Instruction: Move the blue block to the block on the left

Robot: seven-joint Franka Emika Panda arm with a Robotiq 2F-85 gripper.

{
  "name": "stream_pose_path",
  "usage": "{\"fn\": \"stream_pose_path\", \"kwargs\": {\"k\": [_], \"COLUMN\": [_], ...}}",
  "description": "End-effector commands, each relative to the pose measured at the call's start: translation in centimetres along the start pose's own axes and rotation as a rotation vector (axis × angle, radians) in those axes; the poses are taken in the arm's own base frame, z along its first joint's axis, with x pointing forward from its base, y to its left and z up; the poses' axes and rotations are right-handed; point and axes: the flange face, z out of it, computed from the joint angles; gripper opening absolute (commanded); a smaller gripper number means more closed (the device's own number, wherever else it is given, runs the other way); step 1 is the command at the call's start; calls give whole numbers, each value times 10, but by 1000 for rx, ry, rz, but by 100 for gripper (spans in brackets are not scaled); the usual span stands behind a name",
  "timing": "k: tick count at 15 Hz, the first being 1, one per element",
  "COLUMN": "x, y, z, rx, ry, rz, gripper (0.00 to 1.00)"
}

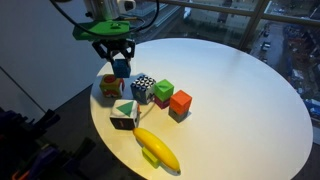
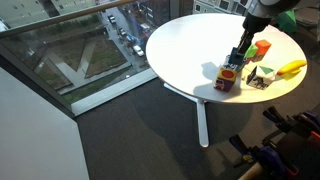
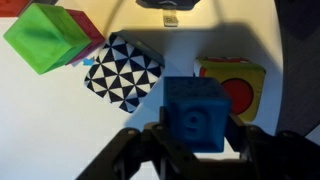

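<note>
My gripper (image 3: 197,135) is shut on the blue block (image 3: 198,112), a dark blue cube with a raised figure on its face. In an exterior view the blue block (image 1: 121,68) hangs just above the yellow block with a red round mark (image 1: 109,87) near the table's left rim. From the wrist, that yellow block (image 3: 238,88) lies just behind and right of the held cube. In an exterior view the gripper (image 2: 236,58) hovers over the yellow block (image 2: 228,80) at the table's near edge.
A black-and-white checkered cube (image 3: 122,70), a green cube (image 3: 48,36) and an orange-red cube (image 1: 180,102) sit close by. A white block with a green triangle (image 1: 124,113) and a banana (image 1: 158,148) lie nearer the round white table's rim (image 1: 100,125).
</note>
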Motion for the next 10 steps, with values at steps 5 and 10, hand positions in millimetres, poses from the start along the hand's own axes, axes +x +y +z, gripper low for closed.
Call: {"fn": "stream_pose_path", "kwargs": {"k": [5, 10], "x": [2, 0], "y": [-29, -41], "z": [-9, -5], "rx": [30, 51], "ry": [-71, -66], "rz": [-3, -30], "gripper": [30, 30]}}
